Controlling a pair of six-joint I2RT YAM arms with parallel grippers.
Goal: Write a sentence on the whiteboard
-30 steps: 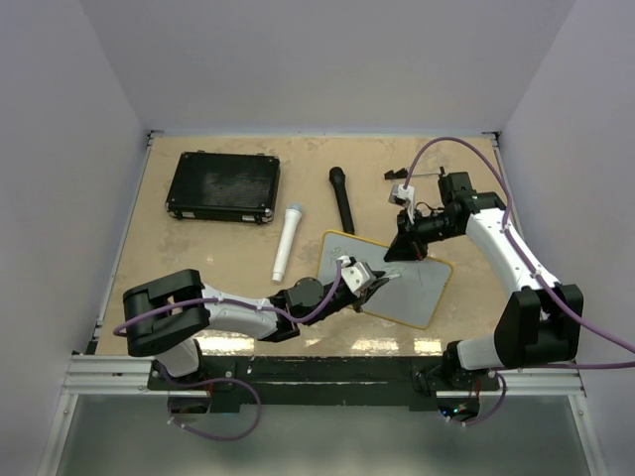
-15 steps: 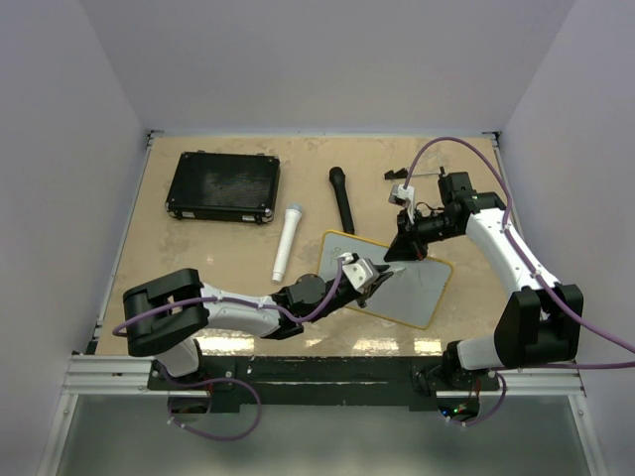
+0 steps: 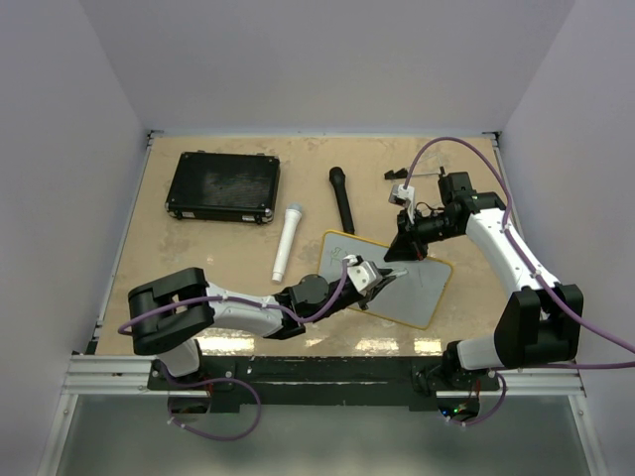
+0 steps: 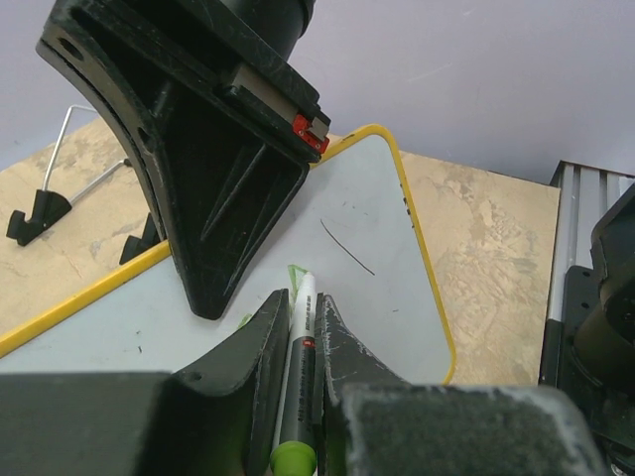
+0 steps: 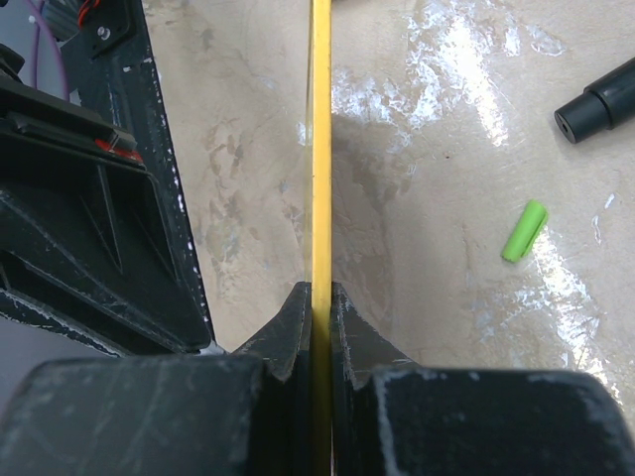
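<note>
Slim white green-ended marker [image 4: 302,317] is pinched tight by left fingers [image 4: 248,362]; glossy yellow-rimmed rectangular whiteboard [image 3: 422,288] is clamped at its edge by right fingers [image 5: 290,342].

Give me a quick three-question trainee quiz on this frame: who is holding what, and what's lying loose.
1. True or false: the right gripper is shut on the whiteboard's yellow rim.
2. What does the left gripper hold? A) a sponge B) a green marker C) nothing
3. Fill in: a loose green cap lies on the ____.

Key: 1 true; 2 B; 3 table.
</note>
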